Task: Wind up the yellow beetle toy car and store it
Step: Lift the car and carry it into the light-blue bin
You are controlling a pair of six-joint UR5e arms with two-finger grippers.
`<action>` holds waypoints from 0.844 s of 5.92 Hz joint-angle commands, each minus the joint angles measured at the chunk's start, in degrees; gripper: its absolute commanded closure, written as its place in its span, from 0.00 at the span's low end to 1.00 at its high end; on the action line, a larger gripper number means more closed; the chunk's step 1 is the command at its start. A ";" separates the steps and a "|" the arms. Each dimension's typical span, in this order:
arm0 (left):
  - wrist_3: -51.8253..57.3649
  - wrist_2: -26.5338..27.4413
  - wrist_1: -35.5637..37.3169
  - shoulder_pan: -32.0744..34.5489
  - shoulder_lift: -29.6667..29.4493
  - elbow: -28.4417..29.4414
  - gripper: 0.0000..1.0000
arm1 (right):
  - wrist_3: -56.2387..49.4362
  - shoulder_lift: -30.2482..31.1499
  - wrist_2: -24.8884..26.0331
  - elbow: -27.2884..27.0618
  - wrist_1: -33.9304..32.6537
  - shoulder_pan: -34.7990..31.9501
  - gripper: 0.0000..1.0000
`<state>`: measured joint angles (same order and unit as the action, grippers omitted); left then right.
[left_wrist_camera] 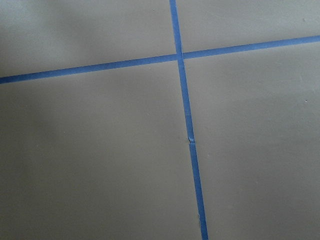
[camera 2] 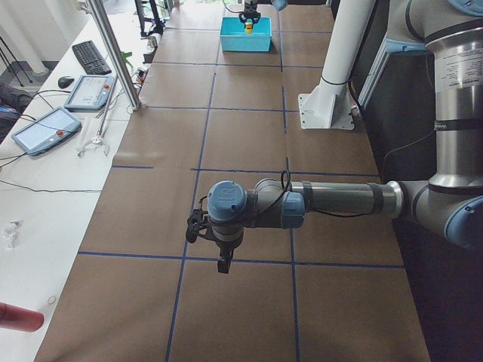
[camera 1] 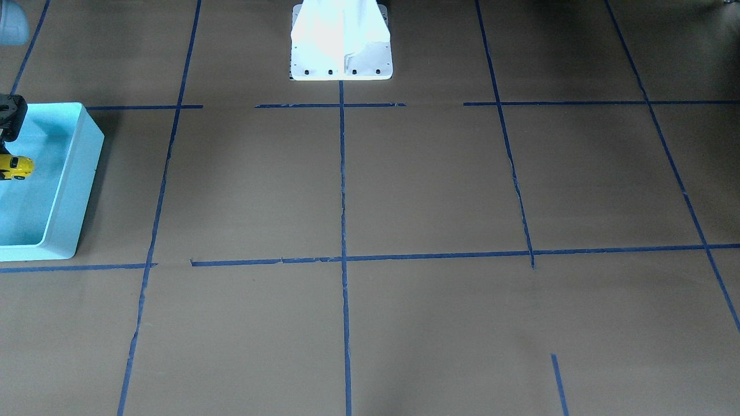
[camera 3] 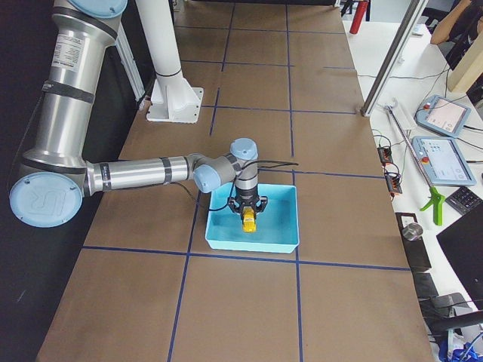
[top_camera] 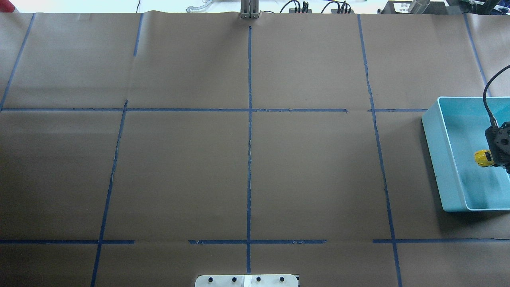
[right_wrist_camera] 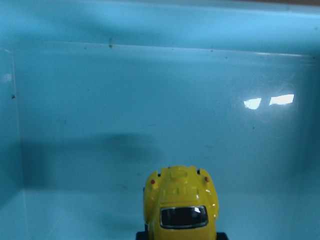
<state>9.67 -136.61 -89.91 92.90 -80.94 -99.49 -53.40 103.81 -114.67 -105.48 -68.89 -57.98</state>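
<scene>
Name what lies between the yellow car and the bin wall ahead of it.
Nothing: the right wrist view shows only bare bin floor between yellow car and bin wall.

The table (top_camera: 310,167) is evenly, rather dimly lit. The white robot base (camera 1: 341,40) is overexposed; glare spots shine on the floor of the bin (right_wrist_camera: 150,100).

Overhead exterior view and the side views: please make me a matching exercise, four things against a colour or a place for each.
Things:
1 yellow beetle toy car
2 bin
3 left gripper
4 robot base

Colour or place:
A white
B light blue, on the robot's right side
C yellow, inside the bin
D above brown paper, near blue tape

Pairs: 1-C, 2-B, 3-D, 4-A
</scene>
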 commanded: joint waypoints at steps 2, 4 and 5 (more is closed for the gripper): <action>0.00 0.02 0.00 0.00 -0.01 0.00 0.00 | 1.28 -1.77 -0.20 8.33 7.79 0.15 0.98; 0.00 0.02 0.00 0.00 -0.01 0.00 0.00 | 1.63 -2.29 -0.29 8.27 7.98 1.37 0.92; 0.00 -0.06 0.00 0.00 -0.01 0.00 0.00 | 2.68 -3.25 -0.37 8.36 7.98 1.81 0.88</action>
<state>9.67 -136.61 -89.91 92.90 -80.95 -99.49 -51.48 101.33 -114.99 -97.20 -60.96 -56.70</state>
